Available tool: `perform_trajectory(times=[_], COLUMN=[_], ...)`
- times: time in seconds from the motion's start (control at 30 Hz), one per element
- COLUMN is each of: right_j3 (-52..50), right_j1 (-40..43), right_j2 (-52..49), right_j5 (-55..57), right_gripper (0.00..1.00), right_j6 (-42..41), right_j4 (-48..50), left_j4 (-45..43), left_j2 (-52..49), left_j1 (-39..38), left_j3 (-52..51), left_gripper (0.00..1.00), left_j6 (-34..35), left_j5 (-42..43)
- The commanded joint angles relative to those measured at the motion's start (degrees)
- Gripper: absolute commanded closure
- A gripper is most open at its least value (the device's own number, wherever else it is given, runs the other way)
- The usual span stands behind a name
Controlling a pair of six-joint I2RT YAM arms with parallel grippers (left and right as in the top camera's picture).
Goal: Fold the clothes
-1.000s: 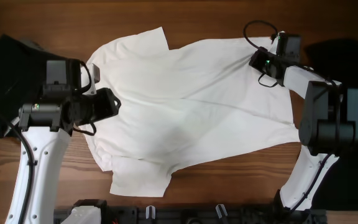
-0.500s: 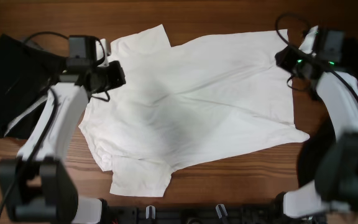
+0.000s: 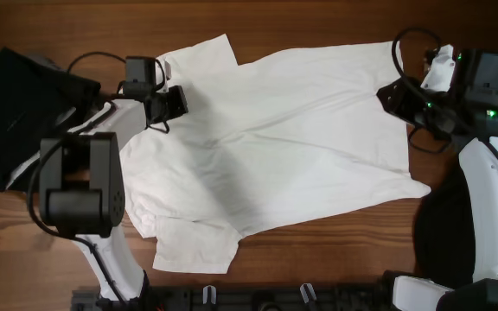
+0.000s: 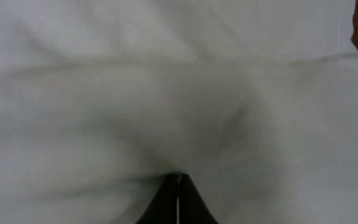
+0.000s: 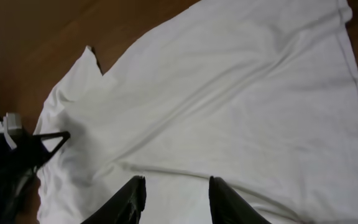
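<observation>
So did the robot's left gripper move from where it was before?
Yes. The left gripper moved away from the table's near edge, toward the white T-shirt's far sleeve, while the black garment stayed put.

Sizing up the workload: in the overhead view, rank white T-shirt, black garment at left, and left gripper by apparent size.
1. white T-shirt
2. black garment, partly cut off at the frame edge
3. left gripper, though nearer the camera

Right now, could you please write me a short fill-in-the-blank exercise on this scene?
The T-shirt spread on the wooden table is ___.
The left end effector is ___ on the T-shirt.
The right end effector stands ___, with nothing between its fingers.
The black garment lies beside the ___ arm.
Missing words: white; shut; open; left.
</observation>
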State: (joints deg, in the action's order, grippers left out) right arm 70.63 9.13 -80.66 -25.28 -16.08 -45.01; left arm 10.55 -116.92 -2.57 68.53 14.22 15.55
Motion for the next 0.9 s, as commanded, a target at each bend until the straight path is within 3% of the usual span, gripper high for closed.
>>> perform_trajectory(times=[0.0, 0.27, 0.43, 0.63, 0.73, 0.87], right_j3=[-0.02, -0.02, -0.02, -0.31, -0.98, -1.01], right_j1=[-0.28, -0.28, -0.28, -2.4, -5.25, -7.45], right_j2=[-0.11, -0.11, -0.11, -0.11, -0.28, -2.16], right_j5=[-2.27, -2.89, -2.86, 0.98, 6.82, 13.77], right_gripper=[0.61, 0.61, 0.61, 0.59, 0.55, 0.55], right_j6=[3.45, 3.26, 3.23, 3.32, 3.23, 1.9], right_j4=[-0.81, -1.14, -1.14, -1.4, -1.33, -1.36], left_j4=[-1.81, -8.87, -21.09, -29.44, -28.2, -16.52], left_j2=[-4.85, -9.14, -11.52, -13.53, -13.46, -12.15], left_j1=[-0.09, 0.7, 2.21, 3.78, 3.82, 3.82], left_j3=[-0.46, -0.46, -0.44, 3.17, 7.45, 16.15], left_gripper=[0.96, 0.96, 0.96, 0.96, 0.91, 0.7], left_j6=[-0.28, 0.22, 1.99, 9.86, 7.37, 2.62], left_j5=[-2.12, -8.55, -9.07, -11.78, -9.86, -5.44])
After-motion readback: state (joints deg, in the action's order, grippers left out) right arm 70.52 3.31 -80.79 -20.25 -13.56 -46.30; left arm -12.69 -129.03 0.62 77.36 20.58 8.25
